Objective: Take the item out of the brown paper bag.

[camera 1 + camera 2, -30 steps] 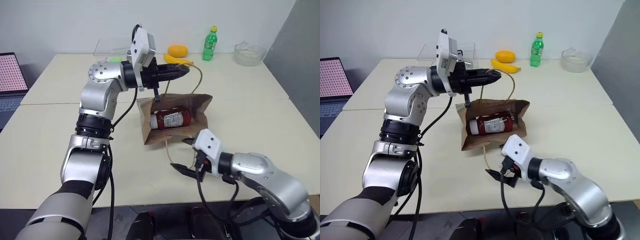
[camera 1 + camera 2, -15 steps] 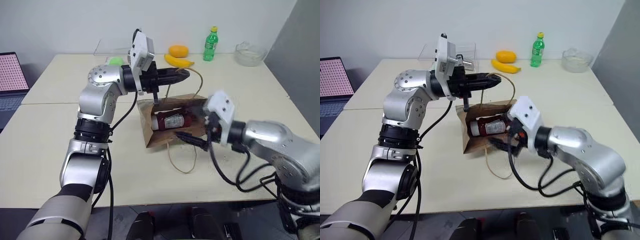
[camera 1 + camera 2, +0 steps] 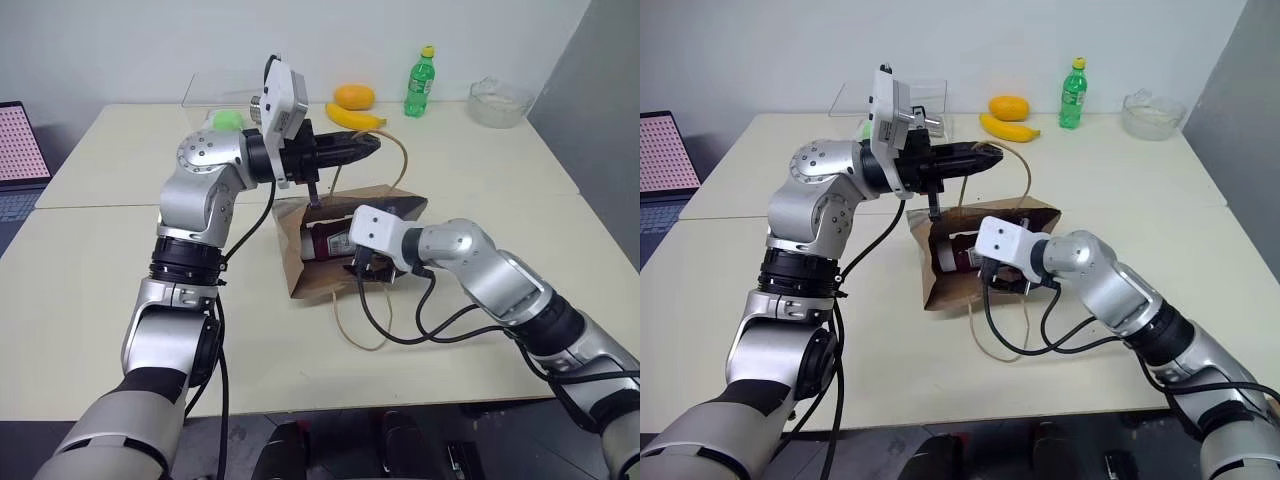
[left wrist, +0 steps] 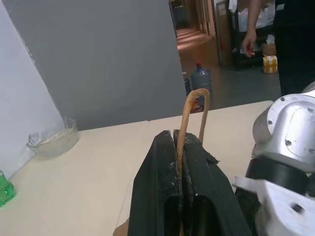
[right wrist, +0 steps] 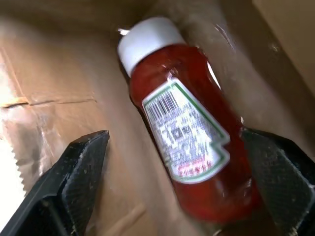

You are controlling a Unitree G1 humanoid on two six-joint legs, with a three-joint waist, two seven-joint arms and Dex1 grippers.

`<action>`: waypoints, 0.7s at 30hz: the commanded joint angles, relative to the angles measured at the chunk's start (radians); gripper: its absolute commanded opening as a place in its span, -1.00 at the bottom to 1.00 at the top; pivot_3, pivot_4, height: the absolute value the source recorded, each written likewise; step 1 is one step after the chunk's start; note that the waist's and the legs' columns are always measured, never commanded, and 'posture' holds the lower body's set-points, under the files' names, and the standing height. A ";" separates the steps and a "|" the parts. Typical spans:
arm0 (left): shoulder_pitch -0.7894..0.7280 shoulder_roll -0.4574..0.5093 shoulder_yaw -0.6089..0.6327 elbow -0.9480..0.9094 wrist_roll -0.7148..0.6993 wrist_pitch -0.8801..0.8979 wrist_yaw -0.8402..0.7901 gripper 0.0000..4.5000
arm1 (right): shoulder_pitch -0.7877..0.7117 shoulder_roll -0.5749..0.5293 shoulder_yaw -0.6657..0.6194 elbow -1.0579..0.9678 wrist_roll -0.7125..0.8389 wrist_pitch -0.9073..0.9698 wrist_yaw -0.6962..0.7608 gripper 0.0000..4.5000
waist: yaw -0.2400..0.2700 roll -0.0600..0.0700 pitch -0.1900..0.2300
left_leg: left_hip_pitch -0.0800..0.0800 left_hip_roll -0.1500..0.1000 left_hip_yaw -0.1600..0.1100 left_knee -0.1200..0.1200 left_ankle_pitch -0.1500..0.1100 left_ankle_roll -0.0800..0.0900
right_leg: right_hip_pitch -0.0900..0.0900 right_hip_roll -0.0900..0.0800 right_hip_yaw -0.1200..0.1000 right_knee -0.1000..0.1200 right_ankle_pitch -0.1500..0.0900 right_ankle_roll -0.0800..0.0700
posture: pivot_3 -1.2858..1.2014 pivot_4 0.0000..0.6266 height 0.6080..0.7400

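The brown paper bag (image 3: pixel 303 276) lies on its side on the table, mouth toward me. My left gripper (image 3: pixel 366 147) is shut on its upper handle (image 4: pixel 195 105) and holds that loop up above the bag. The item, a glossy red bottle (image 5: pixel 187 128) with a white cap and a label, lies inside the bag (image 3: pixel 326 241). My right gripper (image 5: pixel 172 136) is open at the bag's mouth, one finger on either side of the bottle and apart from it. From the head views, its fingers show below its white wrist housing (image 3: pixel 372 228).
The bag's second handle (image 3: pixel 360 322) lies loose on the table in front. At the back stand a banana (image 3: pixel 356 118), an orange fruit (image 3: pixel 354 97), a green bottle (image 3: pixel 420 84), a glass bowl (image 3: pixel 497 104) and a green ball (image 3: pixel 226 120). A laptop (image 3: pixel 18 150) sits far left.
My right arm has swung in from just in front of the bag to the bag's mouth, still open. The left gripper has kept still on the handle.
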 commanded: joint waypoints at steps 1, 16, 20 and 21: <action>-0.028 -0.001 0.027 -0.003 -0.011 -0.024 0.014 -1.00 | -0.042 0.026 0.041 0.042 -0.105 -0.071 0.019 0.99 | 0.000 0.000 0.000 | 0.000 0.000 0.000 0.000 0.000 0.000 | 0.000 0.000 0.000 0.000 0.000 0.000 | 0.03 -0.52 1.00; -0.028 0.011 0.040 -0.003 -0.011 -0.030 0.033 -1.00 | -0.126 0.142 0.086 0.327 -0.352 -0.256 0.105 0.99 | -0.002 0.000 0.000 | 0.000 0.000 0.000 0.000 0.000 0.000 | 0.000 0.000 0.000 0.000 0.000 0.000 | 0.03 -0.52 1.00; -0.024 0.010 0.039 -0.007 -0.010 -0.030 0.039 -1.00 | -0.163 0.172 0.102 0.449 -0.404 -0.311 0.124 0.99 | -0.006 0.000 0.000 | 0.000 0.000 0.000 0.000 0.000 -0.001 | 0.000 0.000 0.000 0.001 0.000 0.000 | 0.03 -0.52 1.00; -0.022 0.010 0.039 -0.009 -0.010 -0.030 0.040 -1.00 | -0.173 0.185 0.101 0.494 -0.415 -0.333 0.119 0.99 | -0.007 0.000 0.000 | 0.000 0.000 0.000 0.000 0.000 -0.001 | 0.000 0.000 0.000 0.001 0.000 0.000 | 0.03 -0.52 1.00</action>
